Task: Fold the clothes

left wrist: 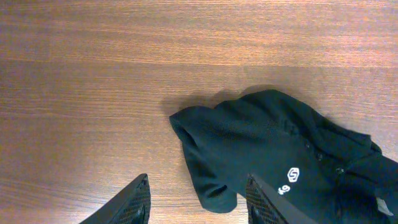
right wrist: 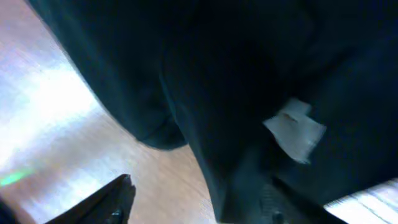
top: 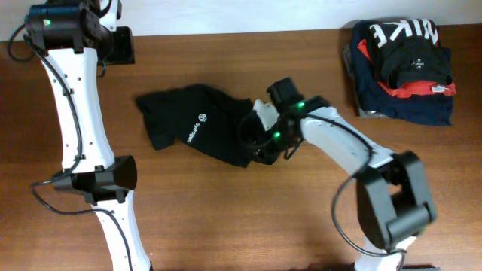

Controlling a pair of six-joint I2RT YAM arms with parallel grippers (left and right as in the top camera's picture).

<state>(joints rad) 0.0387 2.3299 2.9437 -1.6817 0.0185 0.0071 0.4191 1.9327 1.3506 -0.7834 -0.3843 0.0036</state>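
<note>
Right end effector is sitting spread, straddling the shirt edge; closing now, you're risking grabbing bunched layers.

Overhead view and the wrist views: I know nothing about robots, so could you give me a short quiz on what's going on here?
1. True or false: the black polo shirt already lies neatly folded.
2. Which gripper is down against the shirt's fabric? A) the left one B) the right gripper C) both
3. Fill in: the folded pile at the overhead view's upper right shows white lettering that reads ____.

Key: 1 false, it lies crumpled. 2 B. 3 NIKE.
</note>
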